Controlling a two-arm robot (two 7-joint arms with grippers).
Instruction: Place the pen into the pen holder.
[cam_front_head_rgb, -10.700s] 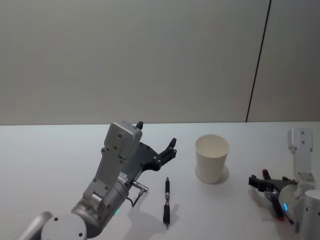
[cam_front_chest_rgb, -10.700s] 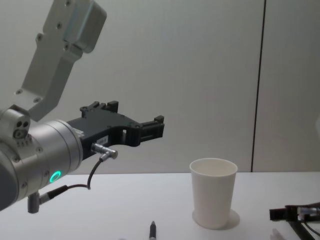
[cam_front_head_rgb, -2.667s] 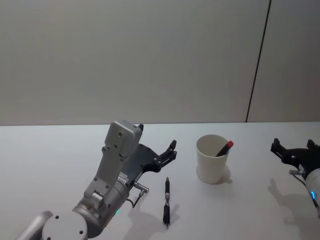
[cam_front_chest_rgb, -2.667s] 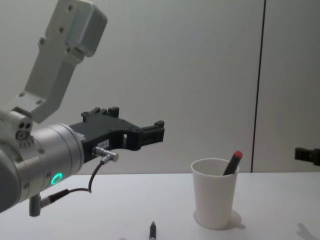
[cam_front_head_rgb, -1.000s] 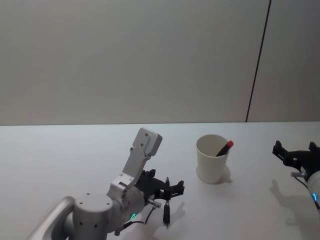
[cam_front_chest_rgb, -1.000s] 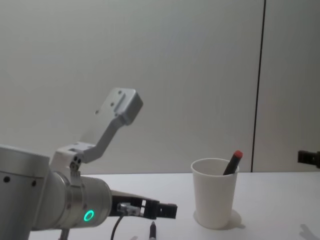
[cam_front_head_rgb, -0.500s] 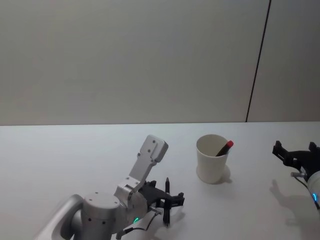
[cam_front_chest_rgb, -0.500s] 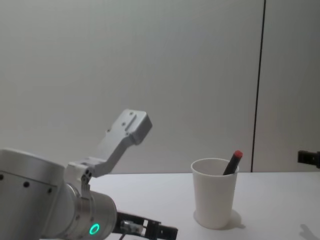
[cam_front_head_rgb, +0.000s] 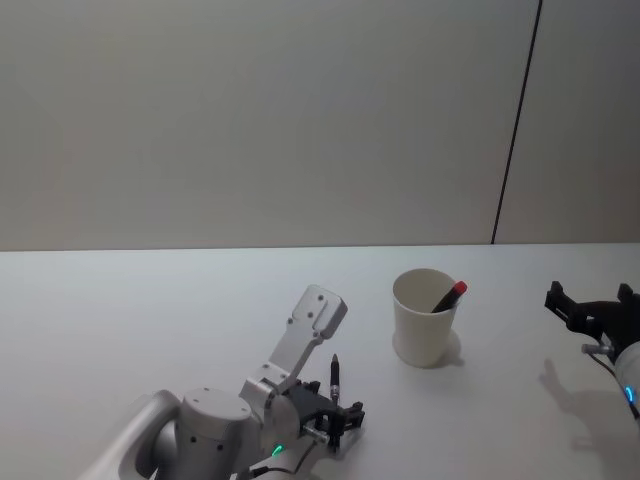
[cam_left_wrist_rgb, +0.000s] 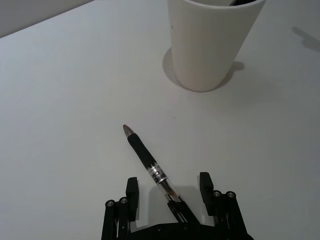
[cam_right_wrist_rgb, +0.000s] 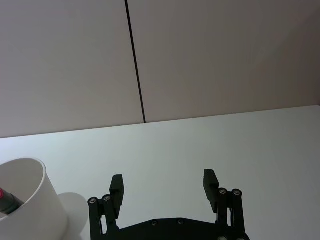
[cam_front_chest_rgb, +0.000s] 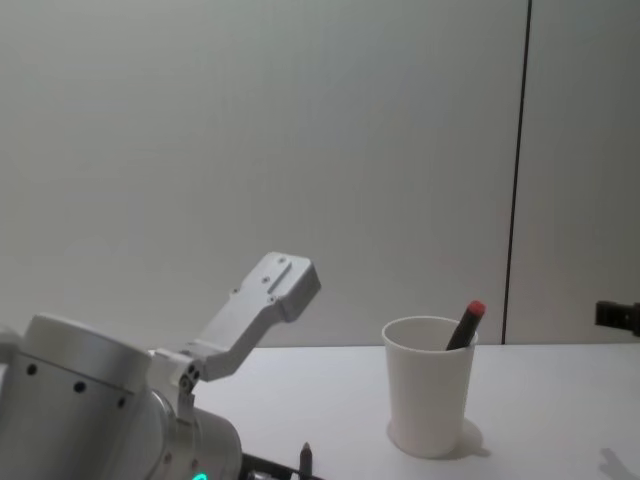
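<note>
The pen (cam_front_head_rgb: 335, 383) is seen lying flat on the table (cam_front_head_rgb: 120, 300), near the front edge and to the left of the cup (cam_front_head_rgb: 425, 318), well apart from it. In the left wrist view the pen (cam_left_wrist_rgb: 149, 162) is laid at a slant, its tip pointed away from the gripper and its rear end tucked between the fingers. The left gripper (cam_front_head_rgb: 336, 418) is held low over that rear end, spread wide, with one finger (cam_left_wrist_rgb: 131, 187) on each side and a gap left to the barrel, so nothing is gripped. From the chest, only the pen's tip (cam_front_chest_rgb: 306, 458) is seen above the lower edge.

The cup (cam_front_chest_rgb: 428, 385) is stood upright on the table. A red-tipped pen (cam_front_head_rgb: 450, 296) is leaned inside it, its red end raised above the rim on the right side.

The right gripper (cam_front_head_rgb: 590, 298) is held above the table at the far right, well clear of the cup, spread wide and empty (cam_right_wrist_rgb: 163, 180).
</note>
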